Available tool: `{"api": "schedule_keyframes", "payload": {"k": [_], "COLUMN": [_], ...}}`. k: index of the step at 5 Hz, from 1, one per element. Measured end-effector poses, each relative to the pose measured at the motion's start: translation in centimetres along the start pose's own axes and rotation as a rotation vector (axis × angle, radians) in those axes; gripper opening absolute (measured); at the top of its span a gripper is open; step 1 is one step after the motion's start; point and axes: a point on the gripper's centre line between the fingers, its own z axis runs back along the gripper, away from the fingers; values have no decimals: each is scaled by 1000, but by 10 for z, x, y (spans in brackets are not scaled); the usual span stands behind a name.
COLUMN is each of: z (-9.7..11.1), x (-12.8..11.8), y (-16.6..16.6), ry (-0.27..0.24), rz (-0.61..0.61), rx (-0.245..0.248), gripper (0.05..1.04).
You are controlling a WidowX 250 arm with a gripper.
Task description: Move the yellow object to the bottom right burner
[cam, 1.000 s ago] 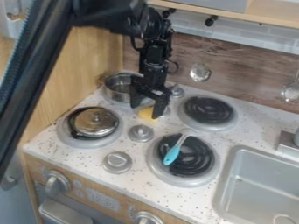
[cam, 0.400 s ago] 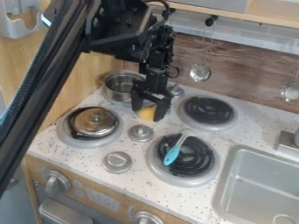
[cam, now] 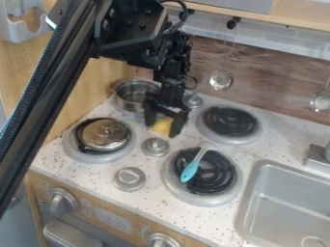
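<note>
The end effector point(cam: 162, 130) has narrowed since earlier, now pinching the one yellow object point(cam: 160, 125) near the pot point(cam: 133, 96). On the bench point(cam: 90, 174): one sink point(cam: 290, 202), two coil burners point(cam: 230, 120) without cookware, one pot, one blue-ended utensil point(cam: 190, 171).

Silvery pot point(cam: 129, 104), lid point(cam: 105, 134), gray sink point(cam: 283, 207)

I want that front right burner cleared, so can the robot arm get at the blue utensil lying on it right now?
Probably yes: the blue utensil lies uncovered on the burner, with nothing over it. The gripper is at the yellow object, though, which may need handling first.
</note>
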Motion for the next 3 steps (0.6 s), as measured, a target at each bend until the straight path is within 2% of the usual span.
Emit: {"api": "schedule_keyframes", "payload": {"k": [1, 2, 3], "z": [-2, -7, -6], "x": [-2, -4, -7], "y": [0, -1, -2], "ry": [5, 6, -9], "rz": [14, 12, 15], "rx": [0, 0, 2], "gripper": [941, 793, 790]}}
